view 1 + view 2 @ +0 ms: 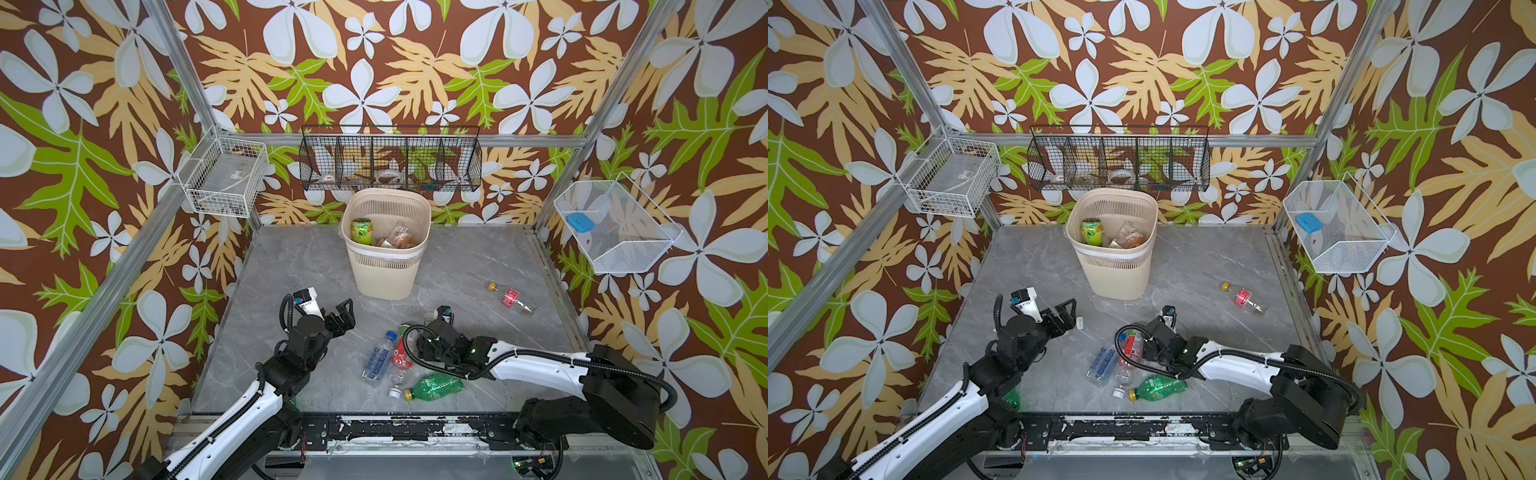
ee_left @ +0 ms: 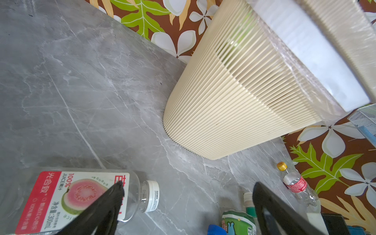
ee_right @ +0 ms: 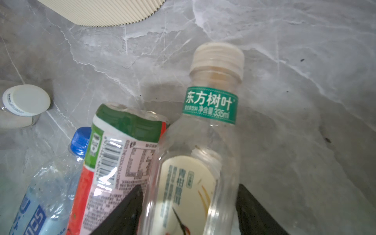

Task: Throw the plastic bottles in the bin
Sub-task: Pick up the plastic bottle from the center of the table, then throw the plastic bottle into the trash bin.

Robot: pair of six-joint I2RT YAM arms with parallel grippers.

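Your right gripper [image 3: 190,187] is closing its jaws on the clear green-collared tea bottle [image 3: 203,154], lower centre of its wrist view. Your left gripper [image 2: 188,187] gapes wide near the guava juice bottle [image 2: 50,193]. The beige bin [image 1: 386,266] stands upper centre in both top views.

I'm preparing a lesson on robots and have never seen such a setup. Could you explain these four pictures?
Two robot arms stand at a grey table. Two pictures look down from overhead, nearly identical; the other two come from cameras on each arm's wrist. A beige bin already holds some bottles. More lie on the table: a blue-labelled bottle, a green bottle, a yellow-capped bottle. The left hand is open and empty, near a guava juice bottle. The right hand has its fingers either side of a clear tea bottle; whether they grip it I cannot tell.
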